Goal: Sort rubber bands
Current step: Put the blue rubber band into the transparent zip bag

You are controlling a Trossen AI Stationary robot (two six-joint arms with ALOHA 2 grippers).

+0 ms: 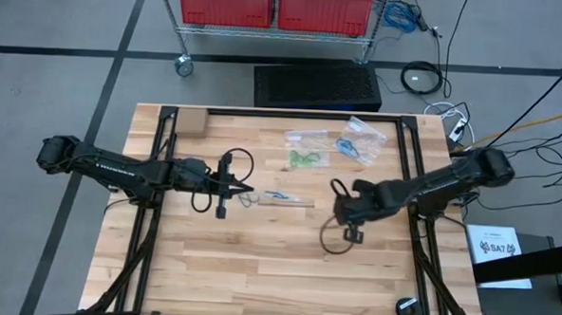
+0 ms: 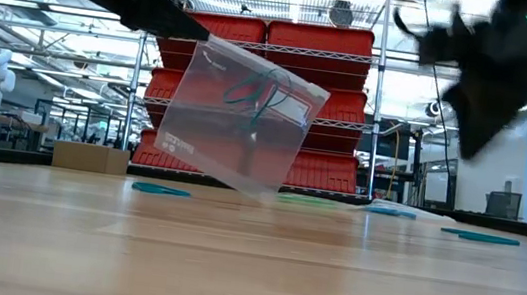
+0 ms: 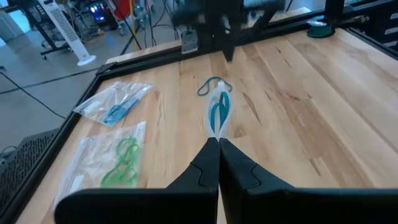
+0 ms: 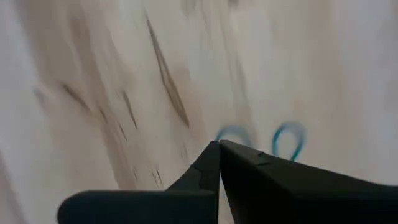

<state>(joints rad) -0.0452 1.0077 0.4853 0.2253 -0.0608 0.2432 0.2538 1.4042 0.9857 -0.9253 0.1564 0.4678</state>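
A clear plastic bag with teal rubber bands inside hangs from my left gripper, which is shut on it left of the table's middle. My right gripper is shut and points down over bare wood right of the middle, holding nothing. In its blurred wrist view, one bluish band lies on the wood below its fingers. Loose teal bands lie flat on the table. At the far side lie a bag with green bands and a bag with blue bands. My left gripper pinches the bag's upper corner between its two shut fingers, coming almost level from the table's left. The bag hangs tilted below and beyond the fingertips, edge-on to the wrist view. Its lower corner reaches table height; whether it rests there I cannot tell.
A small cardboard box sits at the far left corner. A dark round object lies at the near right. Black cables loop from both arms. The near half of the table is bare wood.
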